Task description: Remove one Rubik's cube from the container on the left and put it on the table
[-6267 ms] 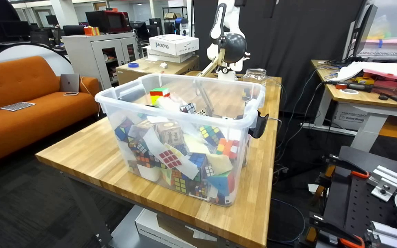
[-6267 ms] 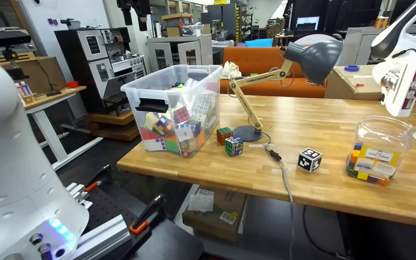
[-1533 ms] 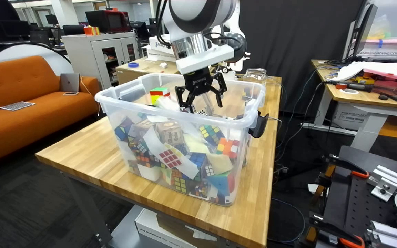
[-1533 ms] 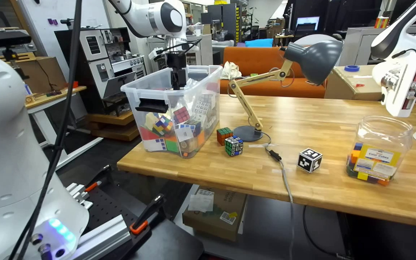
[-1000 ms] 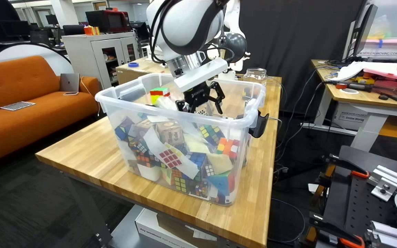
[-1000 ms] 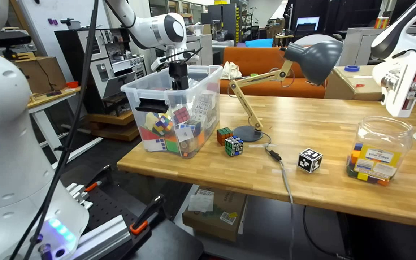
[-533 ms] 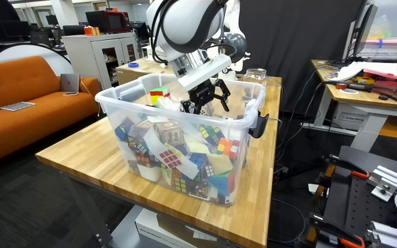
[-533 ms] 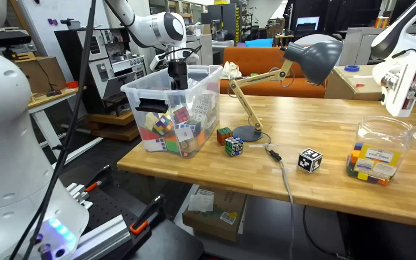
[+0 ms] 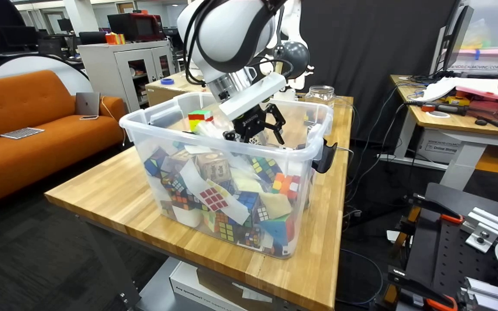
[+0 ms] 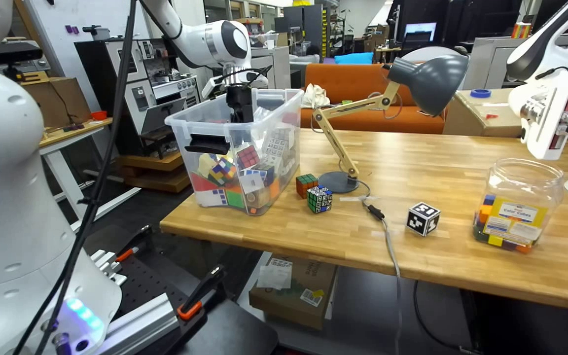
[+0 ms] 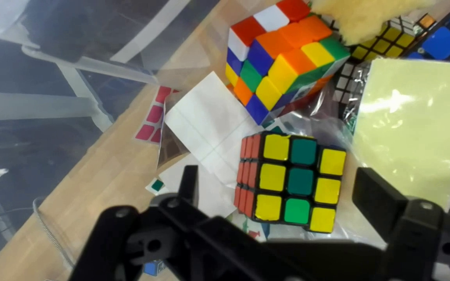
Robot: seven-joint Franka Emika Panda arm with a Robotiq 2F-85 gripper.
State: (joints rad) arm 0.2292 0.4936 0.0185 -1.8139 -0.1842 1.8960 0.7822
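The see-through container (image 9: 214,141) stands on the wooden table (image 9: 115,181); both also show in an exterior view, the container (image 10: 200,120) and the table (image 10: 363,241). It holds many cubes, papers and plastic bags. My gripper (image 9: 255,138) points down and tilted inside the container's opening; in an exterior view it (image 10: 242,116) is partly behind the wall. In the wrist view my gripper (image 11: 281,191) is open, its fingers either side of a Rubik's cube (image 11: 301,181) with yellow and green squares on top and red on one side. Gaps show on both sides; the cube lies beyond the fingertips.
A multicoloured cube (image 11: 283,62) and a pale yellow packet (image 11: 416,128) lie beside that cube. On the table stand two cubes (image 10: 306,186) (image 10: 319,199), a lamp (image 10: 336,182), a black-and-white cube (image 10: 423,218), a cable (image 10: 387,241) and a jar (image 10: 520,212).
Since 6.3 s ago my arm has come over the container and lowered the open gripper into it. In the last second it tilted and shifted slightly. The cubes on the table have not moved.
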